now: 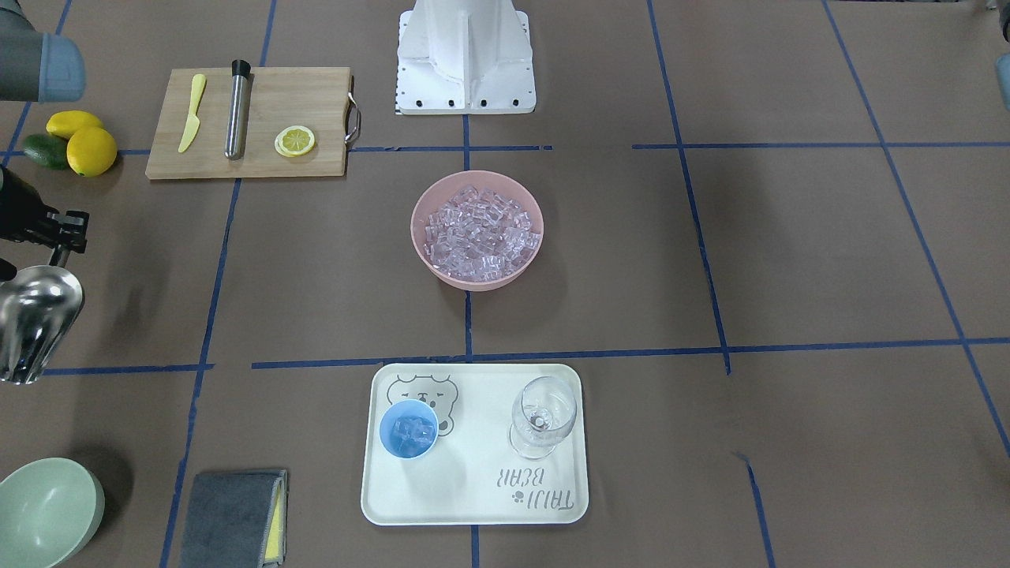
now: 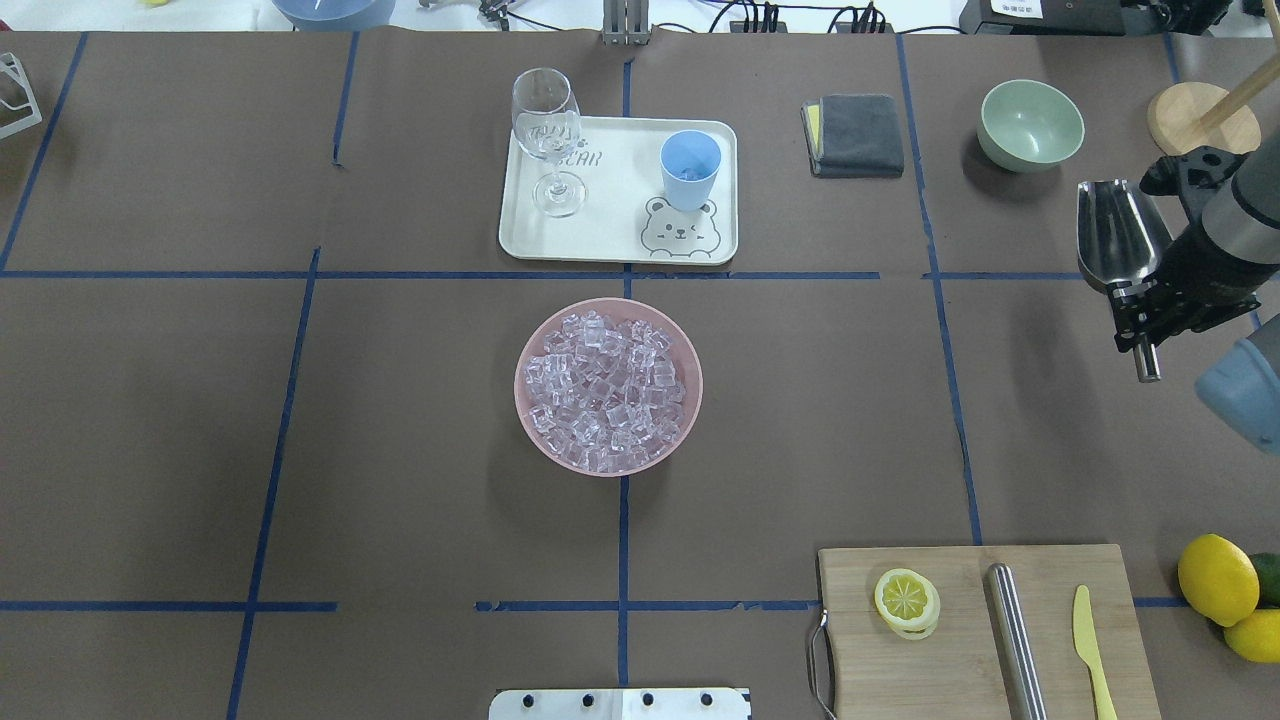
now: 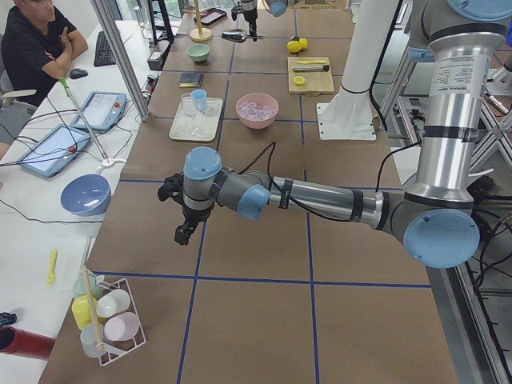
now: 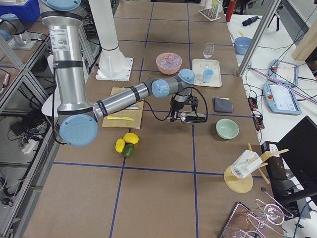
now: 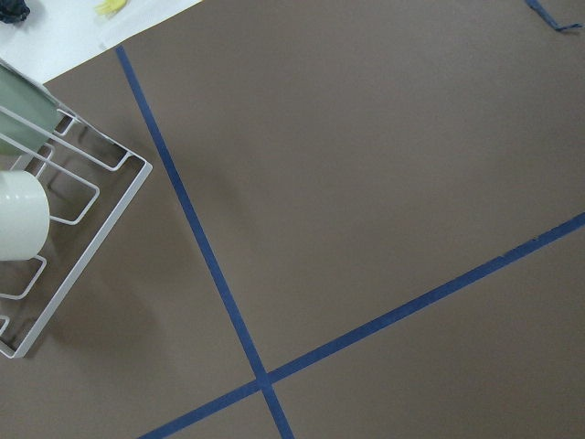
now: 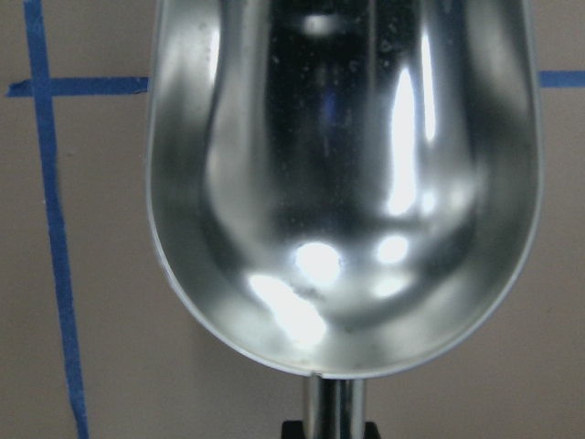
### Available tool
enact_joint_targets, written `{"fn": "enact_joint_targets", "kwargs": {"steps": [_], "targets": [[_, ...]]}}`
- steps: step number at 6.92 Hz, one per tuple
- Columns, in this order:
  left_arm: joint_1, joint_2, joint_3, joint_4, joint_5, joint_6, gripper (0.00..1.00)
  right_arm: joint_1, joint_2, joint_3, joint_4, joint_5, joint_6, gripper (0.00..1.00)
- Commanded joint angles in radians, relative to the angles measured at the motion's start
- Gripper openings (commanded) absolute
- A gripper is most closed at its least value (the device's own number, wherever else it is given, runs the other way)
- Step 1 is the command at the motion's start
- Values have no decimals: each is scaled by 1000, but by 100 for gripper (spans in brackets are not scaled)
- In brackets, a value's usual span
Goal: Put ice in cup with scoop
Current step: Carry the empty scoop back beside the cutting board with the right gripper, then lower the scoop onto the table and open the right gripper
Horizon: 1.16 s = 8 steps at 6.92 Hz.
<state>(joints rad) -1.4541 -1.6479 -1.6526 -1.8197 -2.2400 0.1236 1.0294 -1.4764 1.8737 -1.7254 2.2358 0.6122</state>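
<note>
The right gripper's (image 2: 1140,305) jaws clamp the empty scoop's (image 2: 1115,235) handle, held level and well aside, probably ready for another load. I cannot tell how the left gripper's (image 3: 186,232) jaws stand. The tray (image 2: 620,200) lies beyond the pink bowl (image 2: 520,390) of ice (image 2: 605,390). On the tray a wine glass (image 2: 548,130), the likeliest obstacle, stands near the cup (image 2: 690,168), which holds a few cubes.

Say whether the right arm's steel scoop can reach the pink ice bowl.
Probably yes: the right tool holds the shiny steel scoop; only bare brown table lies between it and the pink bowl of ice.
</note>
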Motion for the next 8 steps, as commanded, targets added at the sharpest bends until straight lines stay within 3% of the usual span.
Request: {"fn": "enact_joint_targets", "kwargs": {"steps": [1, 6, 8], "targets": [[-29, -24, -15, 72, 19, 97, 100, -41, -13, 7, 1, 84, 72, 0], [-32, -21, -9, 49, 54, 90, 100, -133, -74, 35, 10, 90, 89, 0], [-32, -21, -6, 51, 72, 87, 100, -182, -108, 13, 75, 71, 90, 0]]}}
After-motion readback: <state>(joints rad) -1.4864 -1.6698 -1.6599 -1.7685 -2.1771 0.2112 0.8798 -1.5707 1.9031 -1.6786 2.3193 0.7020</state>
